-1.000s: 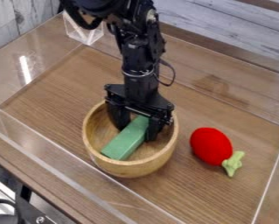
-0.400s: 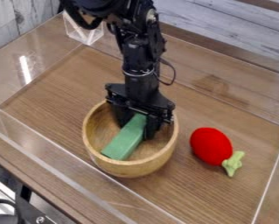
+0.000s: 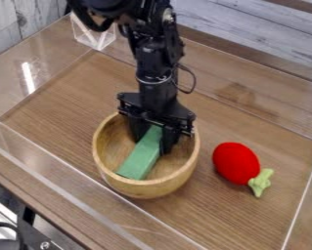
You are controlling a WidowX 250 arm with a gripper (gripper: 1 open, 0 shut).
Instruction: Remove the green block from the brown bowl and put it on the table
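Note:
The brown bowl sits on the table near its front middle. Inside it the green block lies tilted, its lower end at the bowl's front left and its upper end toward the back right. My gripper points straight down into the bowl, and its black fingers are drawn in against the block's upper end. The block still rests in the bowl.
A round red toy fruit with a green stem lies on the table just right of the bowl. Clear acrylic walls run along the table's edges. The black arm rises behind the bowl toward the upper left.
The fingers have drawn together slightly onto the upper end of the green block. The arm and the bowl have stayed in place.

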